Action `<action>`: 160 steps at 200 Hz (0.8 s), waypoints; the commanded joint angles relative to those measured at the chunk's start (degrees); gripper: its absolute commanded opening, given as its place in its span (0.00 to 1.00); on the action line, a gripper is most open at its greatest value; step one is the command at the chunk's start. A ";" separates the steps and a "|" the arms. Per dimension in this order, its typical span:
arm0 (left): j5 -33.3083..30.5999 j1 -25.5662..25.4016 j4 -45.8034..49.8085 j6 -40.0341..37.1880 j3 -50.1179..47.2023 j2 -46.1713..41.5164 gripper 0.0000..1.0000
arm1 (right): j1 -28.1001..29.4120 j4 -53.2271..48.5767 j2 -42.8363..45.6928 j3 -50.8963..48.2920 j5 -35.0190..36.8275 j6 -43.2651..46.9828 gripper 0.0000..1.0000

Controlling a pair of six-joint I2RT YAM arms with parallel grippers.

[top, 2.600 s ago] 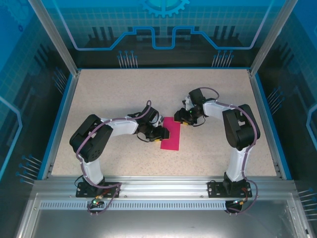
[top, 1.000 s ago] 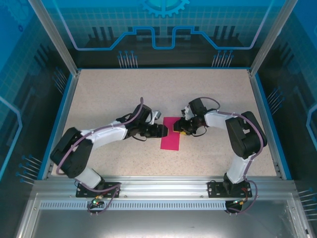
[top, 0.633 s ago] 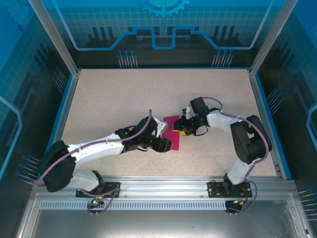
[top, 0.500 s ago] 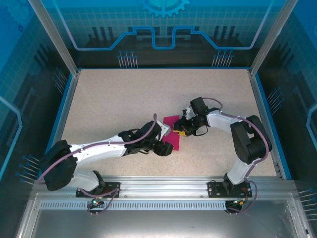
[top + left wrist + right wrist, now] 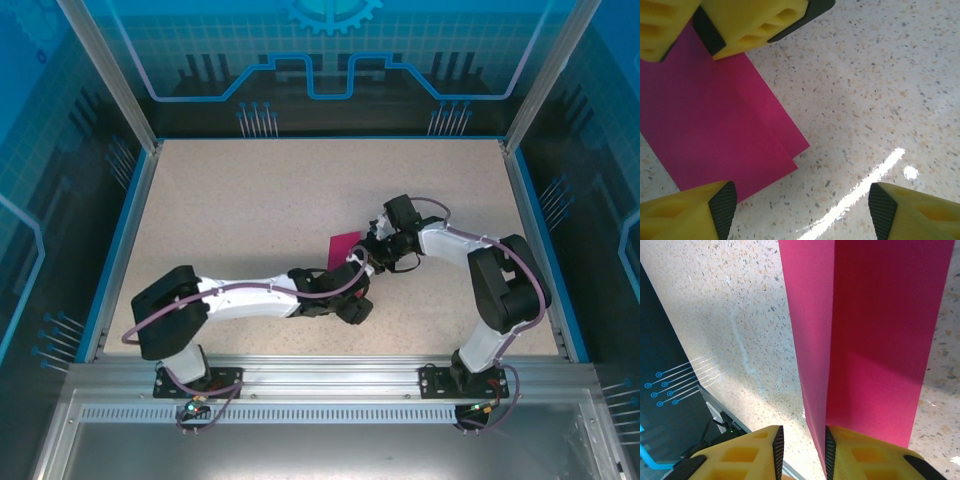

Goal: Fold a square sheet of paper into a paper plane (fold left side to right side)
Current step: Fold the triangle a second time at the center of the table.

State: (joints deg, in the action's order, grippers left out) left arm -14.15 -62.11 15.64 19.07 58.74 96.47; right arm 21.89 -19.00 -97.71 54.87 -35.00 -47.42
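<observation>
1. Near the middle of the speckled counter (image 5: 240, 200) lies the square sheet of paper (image 5: 343, 245), magenta-pink and folded over on itself, so that from above it reads as a narrow strip rather than a square.
2. Seen from the top camera, the left arm (image 5: 250, 295) stretches low across the near part of the counter, its head at the sheet's near end. The right arm (image 5: 495, 285) bends in from the right and meets the sheet's right edge.
3. The left jaws stand released and wide. In the left wrist view one yellow finger (image 5: 682, 212) sits over the sheet's near edge, and the other is well out over bare counter. A corner of the paper lies flat just ahead of them.
4. That same view shows two layers of paper (the upper one stops a little short of the lower, leaving a thin offset band along one long edge). The right arm's two yellow fingers (image 5: 755, 25) are set at the sheet's right edge.
5. From the right wrist camera, the right jaws are drawn close, with only a narrow gap between them. One layer of the sheet lies flat on the counter. The other appears to rise as a tilted flap, its end running into that gap against the inner face of one finger (image 5: 865, 455).
6. Whether the right jaws actually pinch the flap or merely bracket it, I cannot tell.
</observation>
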 commanded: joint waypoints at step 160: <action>-8.83 -1.65 5.76 -0.57 5.94 4.88 0.17 | 1.69 -3.80 -1.16 3.02 1.84 1.69 0.29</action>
State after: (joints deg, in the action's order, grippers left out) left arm -22.72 -63.29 19.70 19.05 63.29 102.50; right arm 22.59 -20.71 -97.80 56.07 -33.45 -47.11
